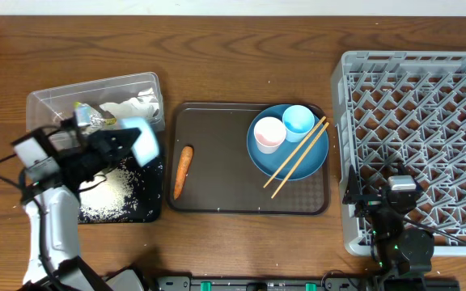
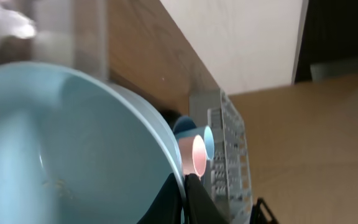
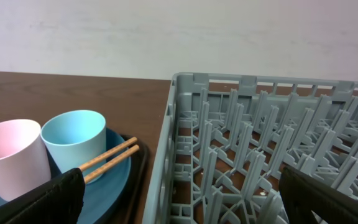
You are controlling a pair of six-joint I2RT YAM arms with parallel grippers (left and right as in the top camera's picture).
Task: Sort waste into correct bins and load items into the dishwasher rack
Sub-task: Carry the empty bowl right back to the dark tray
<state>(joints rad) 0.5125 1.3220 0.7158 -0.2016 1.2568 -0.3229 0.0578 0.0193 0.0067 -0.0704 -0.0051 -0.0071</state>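
Observation:
My left gripper is shut on the rim of the pale white-blue bowl, held tilted over the black tray, where loose rice lies. In the left wrist view the bowl fills the lower left of the frame, its edge pinched between the black fingers. The clear tub holds white tissue, foil and a yellow-green wrapper. A carrot lies on the brown tray beside the blue plate, which carries a pink cup, a light blue cup and chopsticks. My right gripper hangs open over the grey rack.
The right wrist view shows the rack's left wall next to the plate, the pink cup, the light blue cup and the chopsticks. A pale wall stands behind the table.

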